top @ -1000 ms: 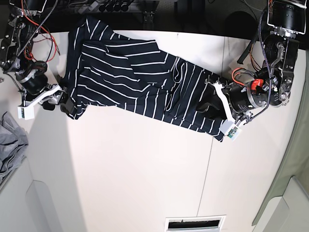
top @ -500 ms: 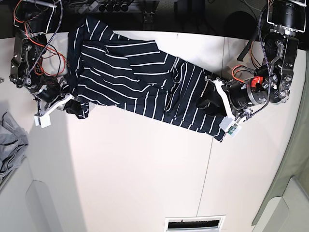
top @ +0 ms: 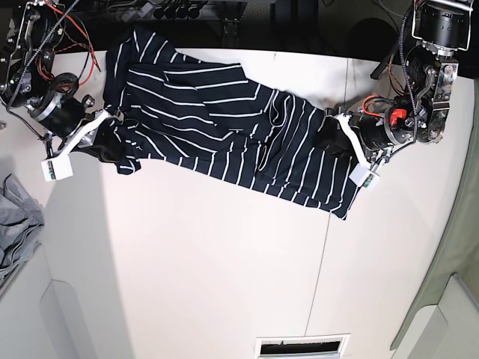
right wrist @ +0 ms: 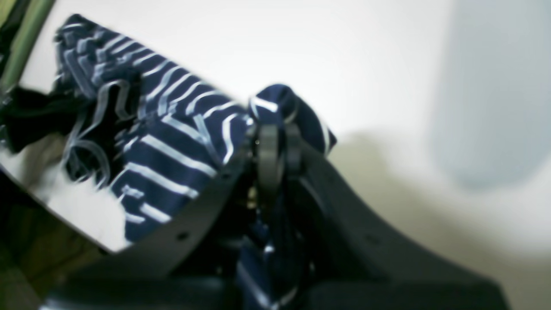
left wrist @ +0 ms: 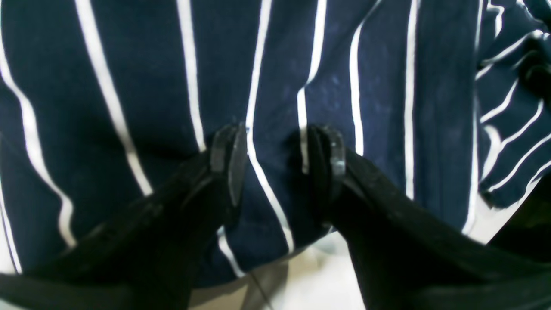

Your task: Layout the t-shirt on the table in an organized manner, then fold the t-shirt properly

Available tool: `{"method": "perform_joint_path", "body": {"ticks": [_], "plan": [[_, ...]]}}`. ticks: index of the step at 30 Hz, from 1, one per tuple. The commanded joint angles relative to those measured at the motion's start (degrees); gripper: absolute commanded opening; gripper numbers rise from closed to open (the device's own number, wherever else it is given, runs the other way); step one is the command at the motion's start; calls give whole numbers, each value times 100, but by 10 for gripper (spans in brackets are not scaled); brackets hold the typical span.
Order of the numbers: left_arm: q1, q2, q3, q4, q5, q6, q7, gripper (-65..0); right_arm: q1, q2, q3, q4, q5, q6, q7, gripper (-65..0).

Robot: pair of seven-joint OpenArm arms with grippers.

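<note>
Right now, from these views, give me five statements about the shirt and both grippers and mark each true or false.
1. The right gripper is shut on a bunch of the t-shirt. True.
2. The left gripper is clamped tight with its pads touching. False: its jaws stand apart, with striped cloth between them.
3. The t-shirt lies flat and smooth on the table. False: it is stretched at a slant and wrinkled.
4. A grey garment lies off the shirt, at the base view's left edge. True.
5. The shirt is plain with no pattern. False: it carries thin white stripes.
</note>
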Motion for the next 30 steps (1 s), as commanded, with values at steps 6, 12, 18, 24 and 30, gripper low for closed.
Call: {"method": "perform_joint_path", "body": {"ticks": [6, 12, 18, 24, 30], "plan": [[-50, 26, -11, -96, 46, 20, 26, -379, -608, 61, -452, 195, -15, 111, 140, -650], [-81, 48, -11, -94, -2, 20, 17, -379, -682, 61, -1314, -247, -927, 81, 732, -650], [-79, 39, -11, -94, 4, 20, 37, -379, -669, 59, -1567, -667, -1036, 37, 1001, -288], [-76, 42, -11, -94, 4, 20, 42, -379, -671, 59, -1558, -428, -533, 37, 953, -290], [-79, 42, -11, -94, 4, 20, 42, -379, -669, 59, -1558, 442, -520, 37, 723, -290]]}}
